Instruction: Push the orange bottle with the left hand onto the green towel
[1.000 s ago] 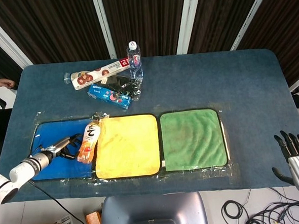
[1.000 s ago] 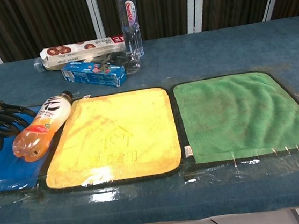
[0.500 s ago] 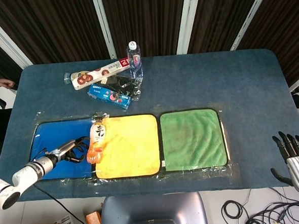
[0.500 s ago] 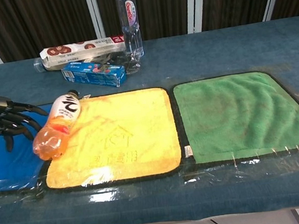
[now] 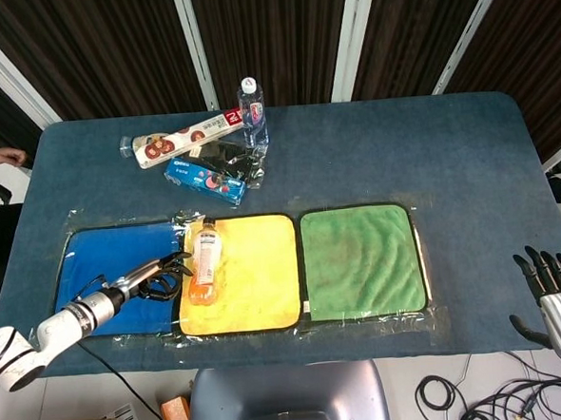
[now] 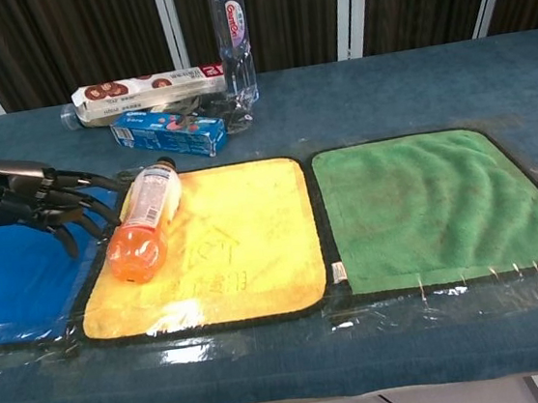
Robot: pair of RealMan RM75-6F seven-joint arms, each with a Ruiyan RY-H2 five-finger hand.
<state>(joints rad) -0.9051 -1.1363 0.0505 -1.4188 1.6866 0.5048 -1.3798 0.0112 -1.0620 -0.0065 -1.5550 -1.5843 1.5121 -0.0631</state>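
The orange bottle (image 5: 205, 262) (image 6: 144, 222) lies on its side on the left part of the yellow towel (image 5: 251, 278) (image 6: 225, 241), cap pointing away from me. My left hand (image 5: 153, 278) (image 6: 40, 200) is over the blue towel (image 5: 108, 268) (image 6: 11, 284), fingers spread and reaching to the bottle's left side, holding nothing. The green towel (image 5: 363, 259) (image 6: 435, 204) lies to the right of the yellow one with nothing on it. My right hand (image 5: 555, 296) hangs off the table's front right corner, fingers apart and empty; the chest view does not show it.
At the back left stand a clear water bottle (image 5: 252, 112) (image 6: 234, 38), a long biscuit box (image 5: 181, 140) (image 6: 144, 89), a blue snack box (image 5: 204, 180) (image 6: 169, 133) and a dark wrapper (image 5: 230, 158). Clear plastic film covers the towels.
My left hand has swept right across the blue towel. The orange bottle has rolled ahead of it from the blue towel's edge onto the yellow towel.
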